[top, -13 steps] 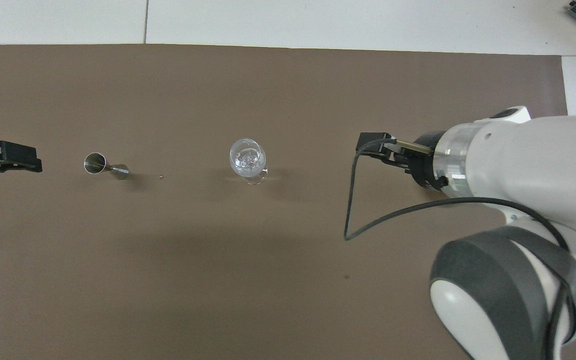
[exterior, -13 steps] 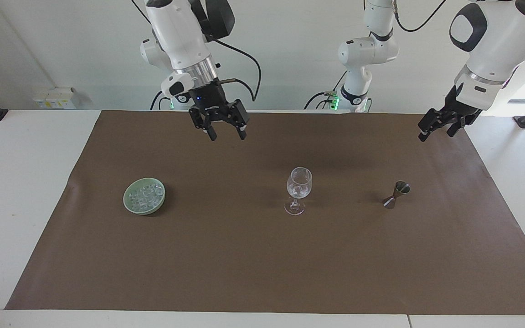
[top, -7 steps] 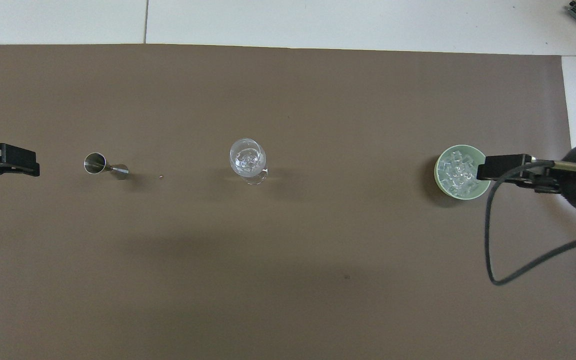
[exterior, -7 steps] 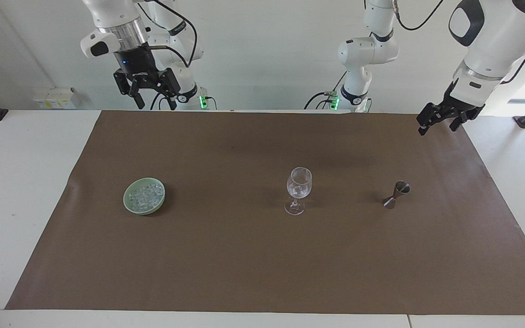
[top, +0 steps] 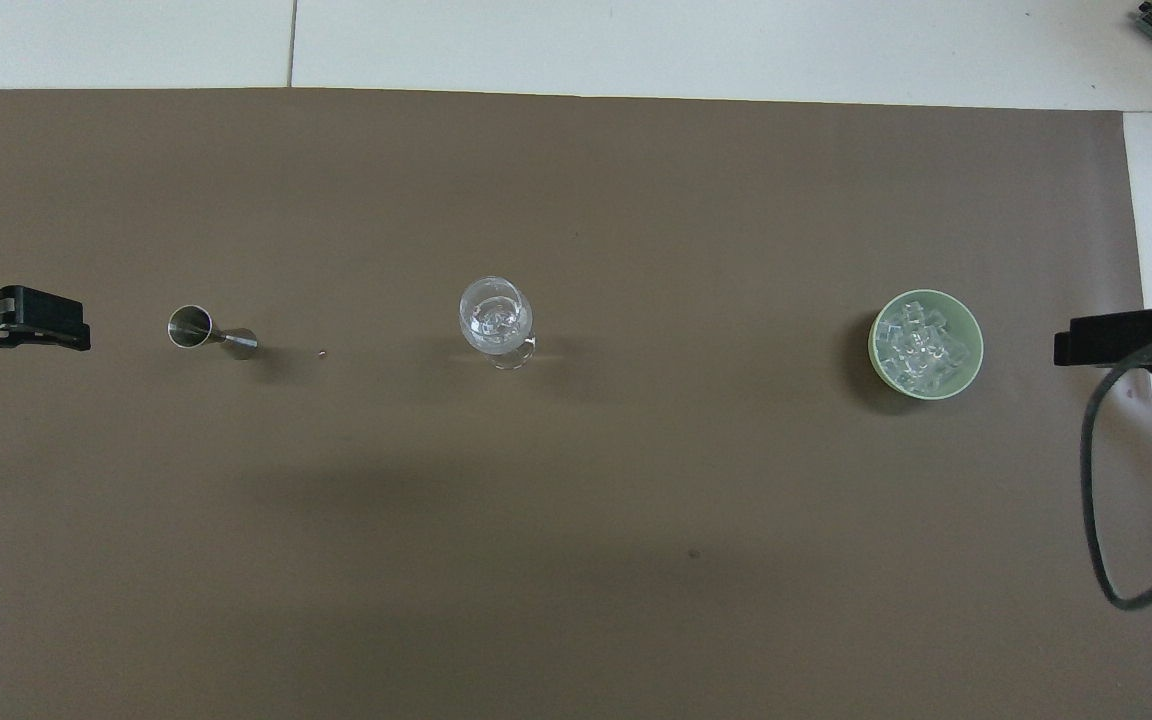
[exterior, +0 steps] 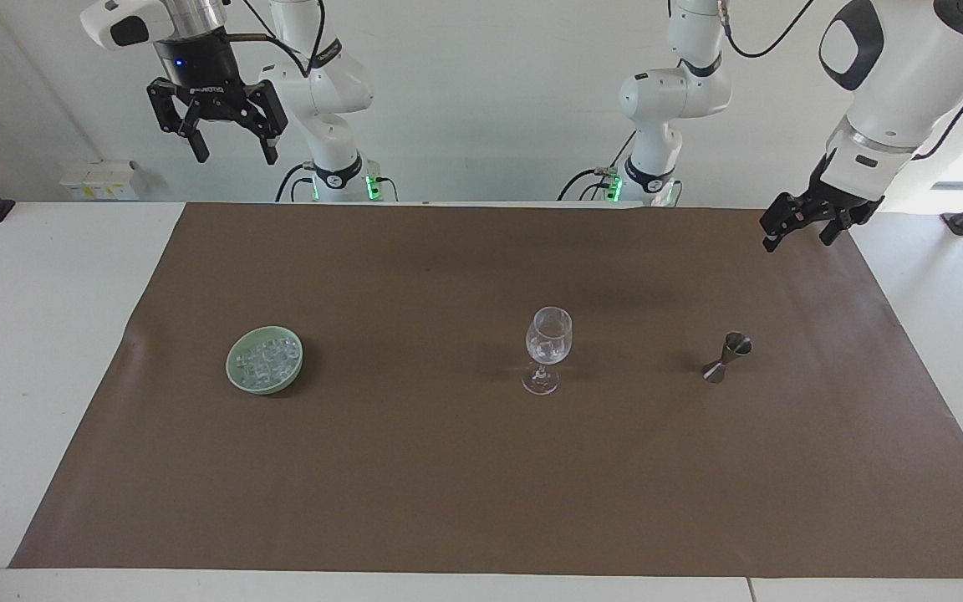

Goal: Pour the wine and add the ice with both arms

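Facing view: a brown mat (exterior: pixel 481 468) covers a white table. The right gripper (exterior: pixel 230 153) hangs high above the table's edge at the right arm's end, its jaws spread wide apart and holding nothing. Well below those jaws, and farther from the robots, a green bowl (exterior: pixel 235 378) sits on the mat with the ice (exterior: pixel 266 359) heaped inside it. A wine glass (exterior: pixel 547 349) stands upright at the mat's middle with a few clear cubes in it. A steel jigger (exterior: pixel 727 357) stands toward the left arm's end. The left gripper (exterior: pixel 797 231) hangs above the mat's corner there, over bare mat, jaws apart and empty. Overhead view: the bowl (top: pixel 972 330), glass (top: pixel 496 318) and jigger (top: pixel 206 331) lie in one row. The left gripper (top: pixel 16 322) shows beside the jigger, apart from it, and the right gripper (top: pixel 1121 338) shows just beside the bowl; from here the state of neither pair of jaws can be told.
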Controlling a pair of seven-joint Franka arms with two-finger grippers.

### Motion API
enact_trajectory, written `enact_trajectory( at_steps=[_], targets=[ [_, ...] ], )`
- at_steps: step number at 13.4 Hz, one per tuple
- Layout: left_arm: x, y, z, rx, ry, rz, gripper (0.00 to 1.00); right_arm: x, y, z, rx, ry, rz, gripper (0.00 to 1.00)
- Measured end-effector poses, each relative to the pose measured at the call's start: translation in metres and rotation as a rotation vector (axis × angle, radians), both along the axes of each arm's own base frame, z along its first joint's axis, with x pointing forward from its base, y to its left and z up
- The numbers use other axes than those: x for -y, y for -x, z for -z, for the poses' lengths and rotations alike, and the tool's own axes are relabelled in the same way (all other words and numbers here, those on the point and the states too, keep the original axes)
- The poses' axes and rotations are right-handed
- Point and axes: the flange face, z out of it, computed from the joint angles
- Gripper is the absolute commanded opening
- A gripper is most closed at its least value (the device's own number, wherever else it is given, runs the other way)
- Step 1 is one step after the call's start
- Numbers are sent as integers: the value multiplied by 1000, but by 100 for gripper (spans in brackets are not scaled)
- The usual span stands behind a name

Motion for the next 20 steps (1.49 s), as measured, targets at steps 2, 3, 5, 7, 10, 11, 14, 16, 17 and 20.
enact_trajectory(
  at_steps=[2,3,5,7,10,11,14,16,17,20],
  targets=[
    [2,0,-4,7,9,1,100,-3,-21,3,-32,-3,-6,100],
    [4,0,-2,4,11,4,100,-5,-28,4,-39,-3,-10,100],
    [8,1,6,-13,11,11,100,-6,-31,8,-58,-3,-12,100],
    [10,2,11,-22,11,14,100,-6,-27,11,-86,0,-13,100],
    [9,2,12,-24,11,14,100,-7,-22,18,-106,2,-13,100],
    [9,2,12,-24,11,14,100,-7,-21,18,-109,3,-13,100],
    [9,2,12,-24,11,14,100,-6,-19,20,-113,3,-13,100],
    [8,2,12,-24,12,12,100,-6,-19,21,-115,4,-12,100],
    [7,2,12,-23,11,13,100,-6,-19,21,-117,4,-12,100],
    [3,1,11,-21,2,43,100,-6,-15,31,-138,6,-12,100]
  ],
)
